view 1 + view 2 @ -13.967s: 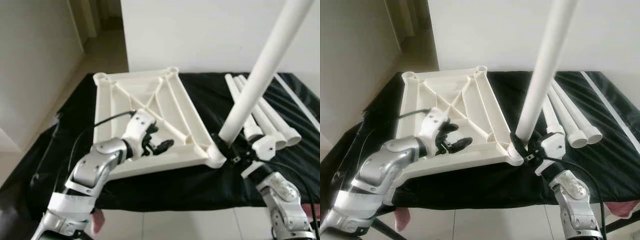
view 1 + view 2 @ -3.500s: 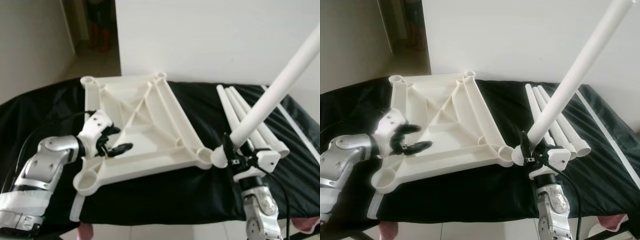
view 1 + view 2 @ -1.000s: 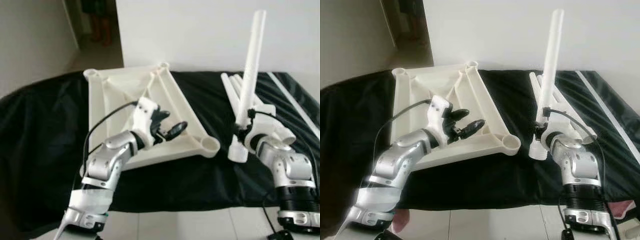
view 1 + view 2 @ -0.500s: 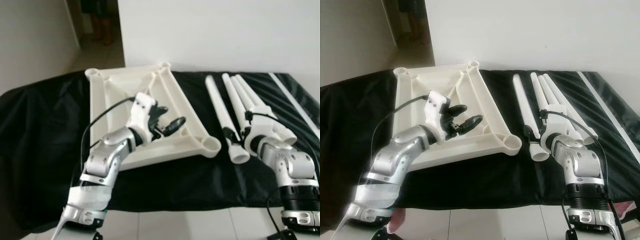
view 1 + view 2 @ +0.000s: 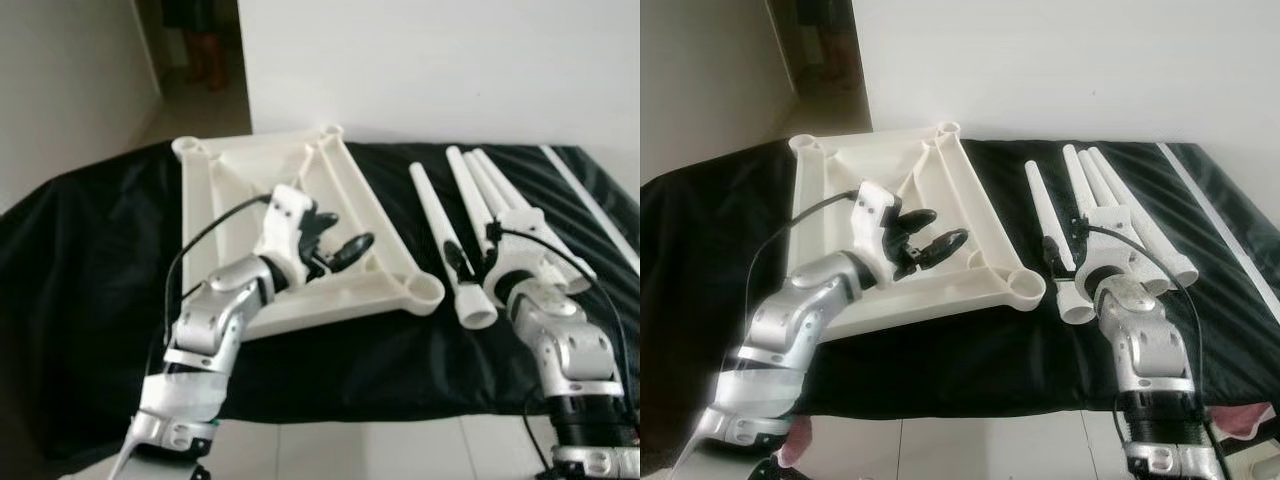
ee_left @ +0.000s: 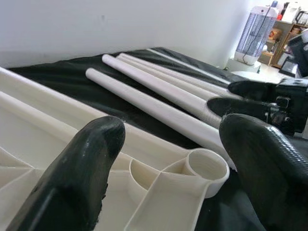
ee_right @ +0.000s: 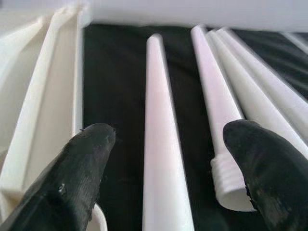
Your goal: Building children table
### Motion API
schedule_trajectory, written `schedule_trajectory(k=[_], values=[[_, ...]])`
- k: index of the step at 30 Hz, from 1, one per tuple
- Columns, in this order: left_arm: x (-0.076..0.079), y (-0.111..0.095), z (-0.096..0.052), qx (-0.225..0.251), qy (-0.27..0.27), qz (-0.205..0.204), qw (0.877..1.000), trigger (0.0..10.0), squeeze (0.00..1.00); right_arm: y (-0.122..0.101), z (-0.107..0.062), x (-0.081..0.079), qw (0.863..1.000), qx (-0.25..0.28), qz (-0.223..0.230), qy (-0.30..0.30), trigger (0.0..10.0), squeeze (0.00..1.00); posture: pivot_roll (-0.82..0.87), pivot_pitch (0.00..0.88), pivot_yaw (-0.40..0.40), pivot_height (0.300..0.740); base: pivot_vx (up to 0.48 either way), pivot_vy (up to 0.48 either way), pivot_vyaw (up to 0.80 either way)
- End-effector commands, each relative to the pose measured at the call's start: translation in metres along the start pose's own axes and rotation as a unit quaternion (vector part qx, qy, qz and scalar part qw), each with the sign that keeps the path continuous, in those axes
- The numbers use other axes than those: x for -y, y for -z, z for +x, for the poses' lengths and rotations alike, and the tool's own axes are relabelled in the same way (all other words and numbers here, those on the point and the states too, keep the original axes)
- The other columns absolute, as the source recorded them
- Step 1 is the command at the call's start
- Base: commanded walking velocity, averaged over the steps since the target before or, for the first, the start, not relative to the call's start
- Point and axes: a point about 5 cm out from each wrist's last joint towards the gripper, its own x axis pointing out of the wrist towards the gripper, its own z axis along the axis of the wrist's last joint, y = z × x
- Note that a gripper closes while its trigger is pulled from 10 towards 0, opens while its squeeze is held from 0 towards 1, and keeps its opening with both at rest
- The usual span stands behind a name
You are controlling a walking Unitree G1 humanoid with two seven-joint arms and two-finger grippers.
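Lying underside up on the black cloth (image 5: 80, 300), the white tabletop (image 5: 225, 200) shows its ribs and a round socket at each corner. The near right socket (image 5: 424, 291) sits close to the cloth's front edge. The left gripper (image 5: 335, 245) hovers over the tabletop's ribbed right half, fingers spread and holding nothing. The left wrist view adds detail: between its two fingers (image 6: 72, 178), the near right socket appears as an open ring, with the legs lying beyond it.

Four white legs rest on the cloth right of the tabletop. One leg (image 5: 1048, 235) lies apart from the others, nearest the tabletop; the other three (image 5: 1110, 205) lie side by side, touching or nearly so. The right gripper (image 5: 1065, 262) is at the near end of the separate leg, fingers spread to either side of it, not closed. The right wrist view shows that leg running straight away between the fingers (image 7: 82, 163), bare cloth on both sides, and a threaded end on the next leg (image 7: 231, 185).

A strip of bare cloth separates tabletop and legs. Pale floor (image 5: 330, 450) lies before the cloth's front edge.
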Motion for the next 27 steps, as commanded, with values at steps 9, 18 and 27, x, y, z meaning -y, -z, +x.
schedule_trajectory(k=[9,18,27], values=[[-0.002,0.002,-0.003,-0.012,-0.017,0.006,1.000,10.0,0.00,0.020,-0.024,-0.007,0.995,0.037,-0.078,0.051,10.0,0.00,0.06,0.000,-0.023,0.740,0.000,0.000,0.00],[-0.002,0.001,-0.003,-0.012,-0.012,-0.005,1.000,10.0,0.00,0.042,-0.043,-0.005,0.989,0.035,-0.131,0.053,10.0,0.00,0.04,0.000,-0.008,0.740,0.000,0.000,0.00],[-0.001,0.001,-0.002,-0.008,-0.013,-0.011,1.000,10.0,0.00,0.062,-0.054,0.004,0.988,0.028,-0.141,0.052,10.0,0.00,0.04,0.000,-0.007,0.740,0.000,0.000,0.00]])
